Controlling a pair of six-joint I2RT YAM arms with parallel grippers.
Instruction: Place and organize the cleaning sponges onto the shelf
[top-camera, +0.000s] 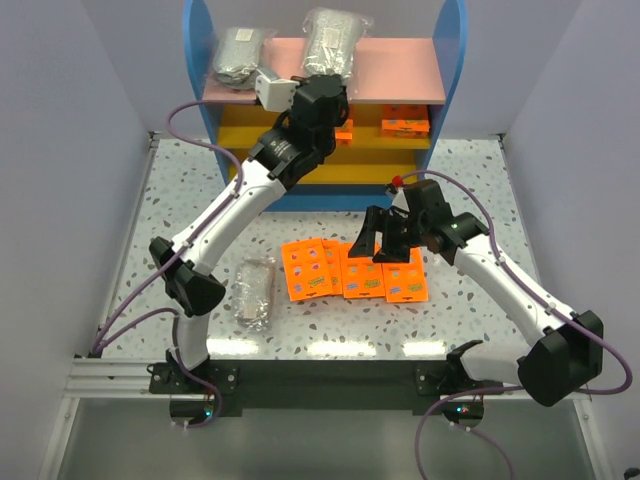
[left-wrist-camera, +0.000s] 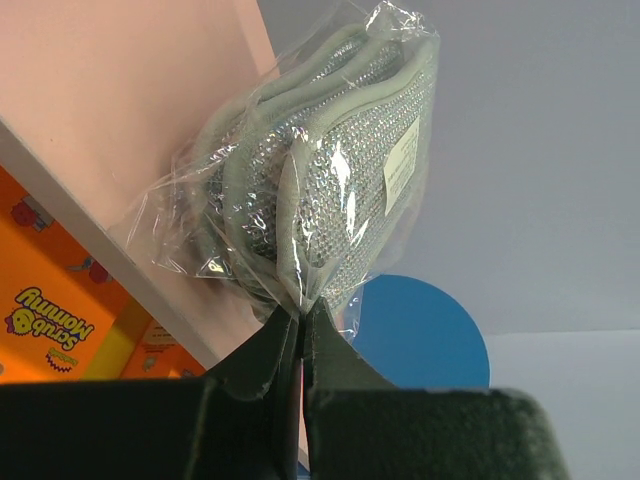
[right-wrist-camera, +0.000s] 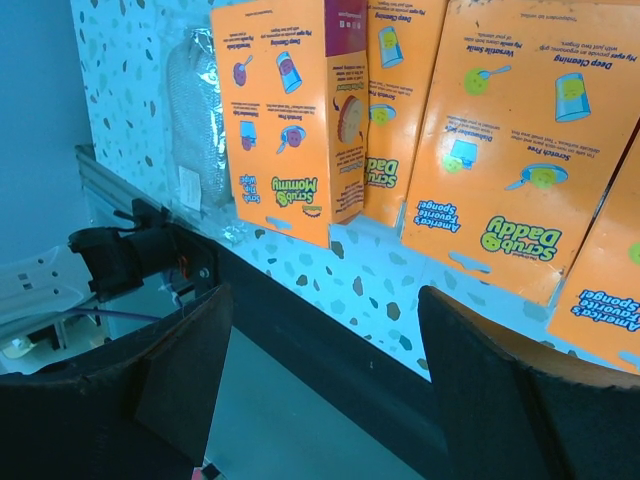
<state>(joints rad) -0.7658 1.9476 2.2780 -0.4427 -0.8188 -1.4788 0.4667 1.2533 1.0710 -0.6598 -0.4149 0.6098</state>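
Note:
The shelf (top-camera: 455, 60) stands at the back with a pink top board (top-camera: 400, 70). My left gripper (top-camera: 322, 88) is shut on the edge of a clear bag of grey scrub pads (top-camera: 335, 42) lying on the pink board. In the left wrist view the fingertips (left-wrist-camera: 290, 330) pinch the bag's plastic seam (left-wrist-camera: 320, 170). A second bag (top-camera: 240, 55) lies on the pink board at the left. Two orange packets (top-camera: 405, 121) sit on the upper yellow board. Several orange packets (top-camera: 362, 272) and a third bag (top-camera: 252, 292) lie on the table. My right gripper (top-camera: 385, 238) is open and empty above the packets (right-wrist-camera: 290, 120).
The blue side panel (left-wrist-camera: 420, 335) shows behind the held bag. The table's black front rail (top-camera: 320, 385) runs along the near edge and also shows in the right wrist view (right-wrist-camera: 330, 330). White walls close in the left and right sides.

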